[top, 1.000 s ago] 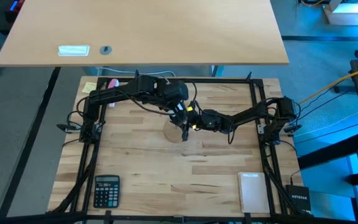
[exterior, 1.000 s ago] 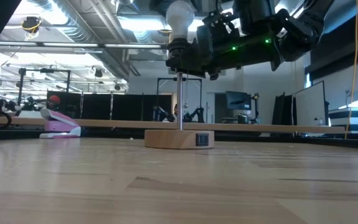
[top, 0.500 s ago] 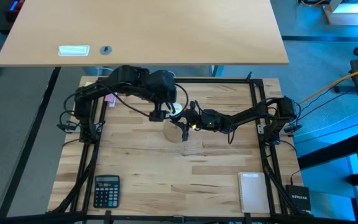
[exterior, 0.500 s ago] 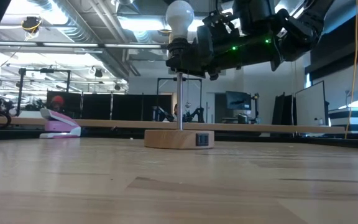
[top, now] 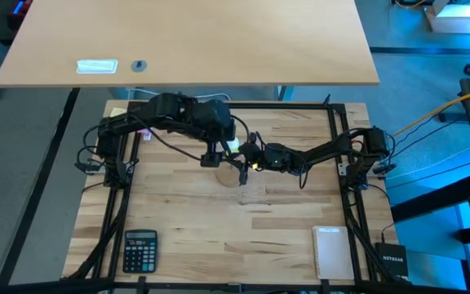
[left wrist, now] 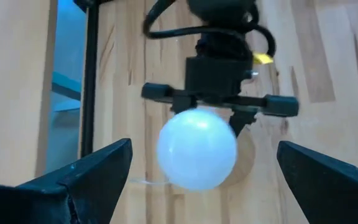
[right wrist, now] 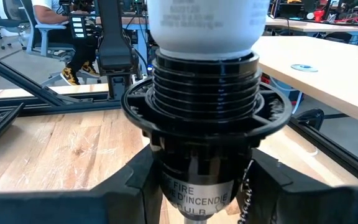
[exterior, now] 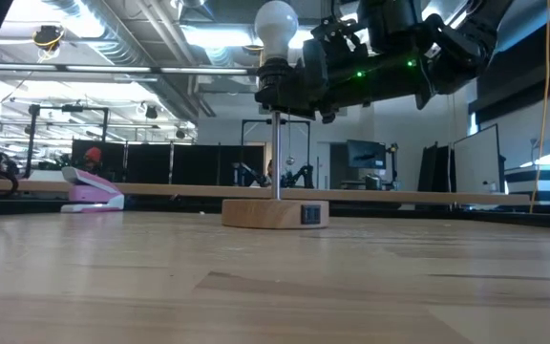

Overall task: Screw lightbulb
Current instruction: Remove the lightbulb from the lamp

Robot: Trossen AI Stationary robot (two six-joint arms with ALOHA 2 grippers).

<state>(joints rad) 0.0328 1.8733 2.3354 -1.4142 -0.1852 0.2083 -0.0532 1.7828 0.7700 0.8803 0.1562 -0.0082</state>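
The white lightbulb (exterior: 277,25) stands upright in the black socket (exterior: 277,76), which sits on a thin stem over a round wooden disc base (exterior: 275,212) at the table's middle. My right gripper (top: 246,160) is shut on the socket. My left gripper (left wrist: 204,186) is open above the bulb (left wrist: 197,148), with one finger out to either side and clear of it. In the high view the left gripper (top: 216,152) sits just left of the bulb (top: 232,146). The low view does not show it. My right gripper pinches the socket's lower body (right wrist: 197,193), below the threaded collar, between its two fingers (right wrist: 135,186). The fingers come level from the table's right side and lie across the socket. The socket stays upright on its stem, with the disc base on the table.
A calculator (top: 140,250) lies at the near left and a white notepad (top: 330,251) at the near right. A pink object (exterior: 92,191) sits at the far left. A black metal frame (top: 341,188) borders the tabletop.
My left gripper has risen a little above the bulb and turned. The bulb, the socket and my right gripper have stayed where they were.
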